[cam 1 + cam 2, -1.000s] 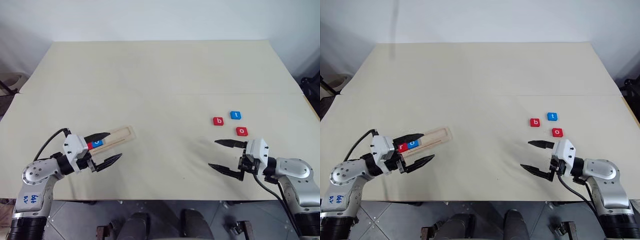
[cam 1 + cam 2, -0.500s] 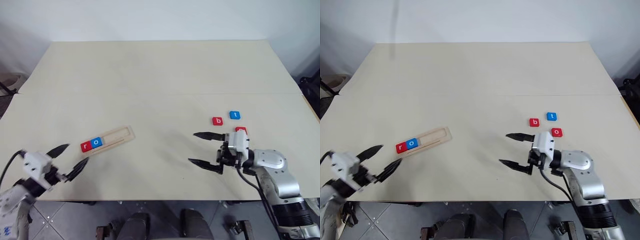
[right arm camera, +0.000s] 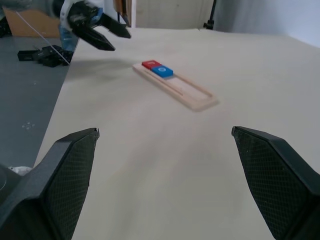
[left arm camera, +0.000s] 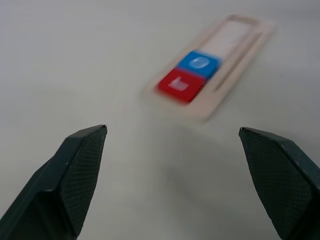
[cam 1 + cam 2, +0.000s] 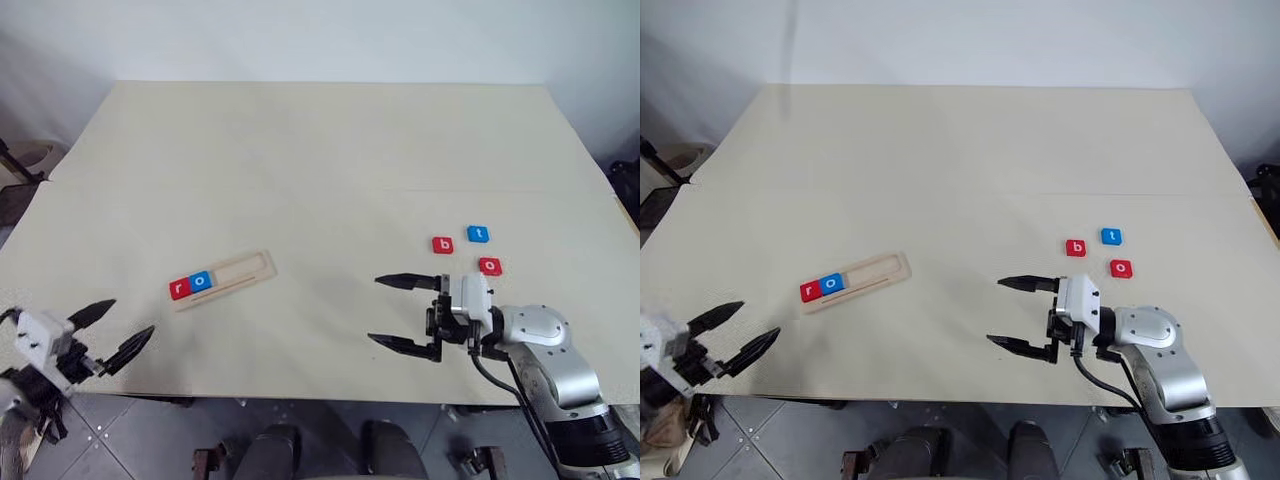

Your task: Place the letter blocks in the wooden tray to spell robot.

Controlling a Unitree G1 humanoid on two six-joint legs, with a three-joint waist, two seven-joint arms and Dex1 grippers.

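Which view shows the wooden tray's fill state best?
Left eye view: the whole wooden tray from above, red r tile and blue o tile at one end, the rest empty. The right wrist view shows it smaller and oblique; the left wrist view shows it blurred.

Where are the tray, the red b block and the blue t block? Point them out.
tray [image 5: 250, 267]: left eye view, on its bare wooden floor.
b block [image 5: 442, 245]: left eye view, on its red face.
t block [image 5: 478, 234]: left eye view, on its blue face.
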